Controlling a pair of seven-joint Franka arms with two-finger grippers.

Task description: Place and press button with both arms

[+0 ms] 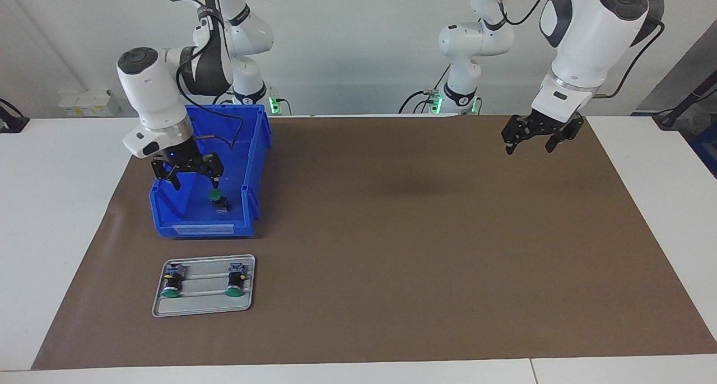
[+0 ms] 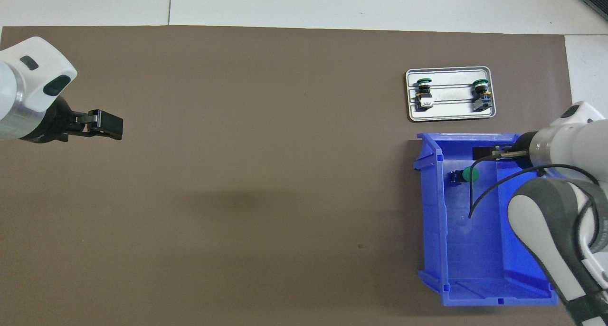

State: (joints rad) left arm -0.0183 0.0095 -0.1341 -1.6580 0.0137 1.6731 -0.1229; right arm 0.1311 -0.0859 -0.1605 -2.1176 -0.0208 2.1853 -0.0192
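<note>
Over the blue bin (image 1: pixel 255 149), the right gripper (image 1: pixel 189 174) hangs open and empty, the green-capped button (image 1: pixel 218 200) lying in the bin just below its fingertips; the left gripper (image 1: pixel 539 135), open, waits well apart, and the button's long axis is hard to read.

I am holding my right gripper (image 2: pixel 484 153) over the blue bin (image 2: pixel 479 278), where the button (image 2: pixel 468 174) is lying on the floor. My left gripper (image 2: pixel 108 125) is waiting over the brown mat (image 2: pixel 261 174). Two more buttons (image 2: pixel 424 92) are sitting on the grey tray (image 2: pixel 450 116), farther from me than the bin.
</note>
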